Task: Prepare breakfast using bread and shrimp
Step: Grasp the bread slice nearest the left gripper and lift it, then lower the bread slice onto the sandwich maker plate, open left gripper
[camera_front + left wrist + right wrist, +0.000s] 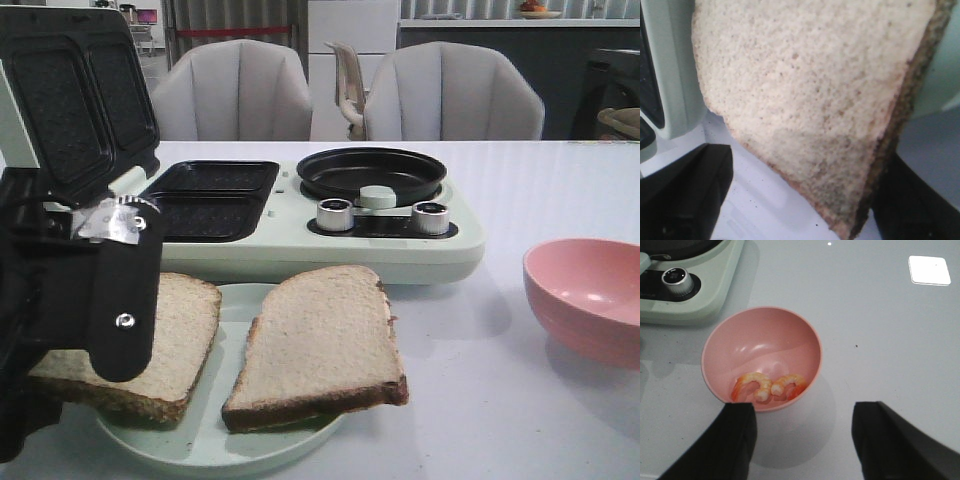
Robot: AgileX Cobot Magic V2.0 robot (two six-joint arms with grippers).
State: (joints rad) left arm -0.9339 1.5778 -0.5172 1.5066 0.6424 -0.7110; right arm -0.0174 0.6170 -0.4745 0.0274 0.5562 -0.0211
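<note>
Porous bread (810, 100), curled glossy shrimp (767, 386).

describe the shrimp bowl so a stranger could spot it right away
Start at the big pale green breakfast maker on the white table. On the robot's right of it sits a round pink bowl, apart from the plate of bread. It alone holds two curled orange shrimp.

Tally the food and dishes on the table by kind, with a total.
Bread slices: 2, one lying on the plate, one at the left gripper
Shrimp: 2, in the bowl
Pink bowl: 1
Pale green plate: 1
Total: 6
</note>
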